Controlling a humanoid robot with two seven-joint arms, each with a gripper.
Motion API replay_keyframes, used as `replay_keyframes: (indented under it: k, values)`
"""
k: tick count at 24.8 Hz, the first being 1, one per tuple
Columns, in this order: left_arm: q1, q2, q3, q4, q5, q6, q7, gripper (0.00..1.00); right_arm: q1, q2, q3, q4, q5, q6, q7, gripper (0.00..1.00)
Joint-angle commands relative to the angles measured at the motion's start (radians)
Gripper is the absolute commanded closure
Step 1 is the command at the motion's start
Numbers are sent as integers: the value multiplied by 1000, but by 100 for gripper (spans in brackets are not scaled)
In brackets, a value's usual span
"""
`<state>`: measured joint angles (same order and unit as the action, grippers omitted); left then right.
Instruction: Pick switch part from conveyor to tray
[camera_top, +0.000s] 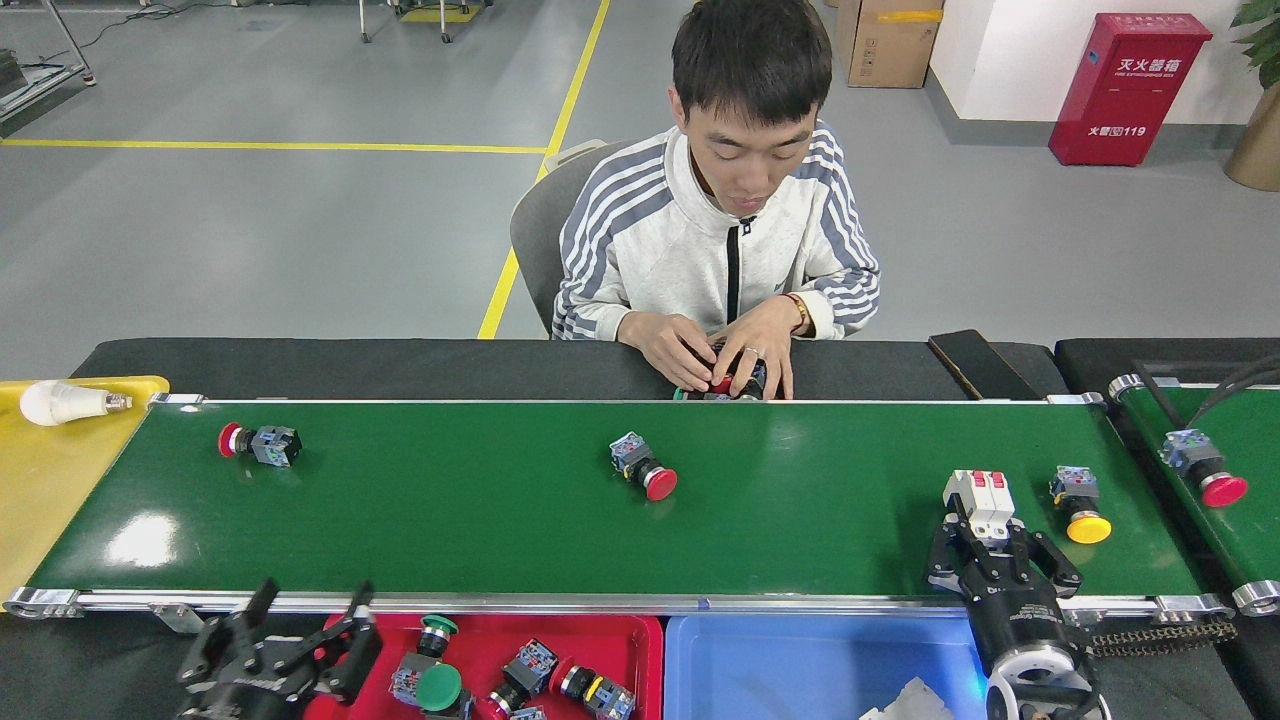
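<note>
Your right gripper (985, 545) is shut at the white breaker (978, 497), part on the conveyor (500, 540). Blue tray (800, 665) waits just in front. Left gripper (300, 640) moves, open; 3 button switches left.

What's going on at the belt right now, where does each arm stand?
The right end effector is out over the conveyor, fingers closed at the white switch part. The left end effector hangs open near the red tray, holding nothing. Red push buttons and a yellow one lie on the belt. A person's hands work on small parts on the far side.
</note>
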<state>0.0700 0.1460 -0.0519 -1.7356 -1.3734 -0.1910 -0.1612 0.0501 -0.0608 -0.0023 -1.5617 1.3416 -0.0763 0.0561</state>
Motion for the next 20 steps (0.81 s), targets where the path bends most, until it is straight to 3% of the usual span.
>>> replay_keyframes:
  k: [1, 3, 4, 6, 13, 16, 20]
  values:
    - [-58, -25, -66, 11, -27, 41, -32, 0, 42, -1, 27, -80, -2, -161, -21, 98]
    - [-130, -71, -117, 60, -41, 93, -95, 0, 111, 16, 71, -144, -2, -276, -38, 91]
    - [-161, -94, -137, 82, -42, 111, -118, 0, 131, 27, 107, -155, -2, -309, -38, 72]
    - [-197, -125, -157, 128, -42, 133, -139, 0, 139, 36, 168, -155, -2, -321, -38, 0]
    - [-286, -177, -204, 231, -44, 196, -143, 0, 134, 38, 173, -158, -16, -319, -39, 0]
    - [-305, -178, -206, 272, -78, 232, -143, 0, 142, 55, 9, -152, -73, -312, -45, 2]
    - [-320, -178, -204, 307, -85, 235, -143, 0, 186, 147, -214, -136, -87, -223, -65, 2]
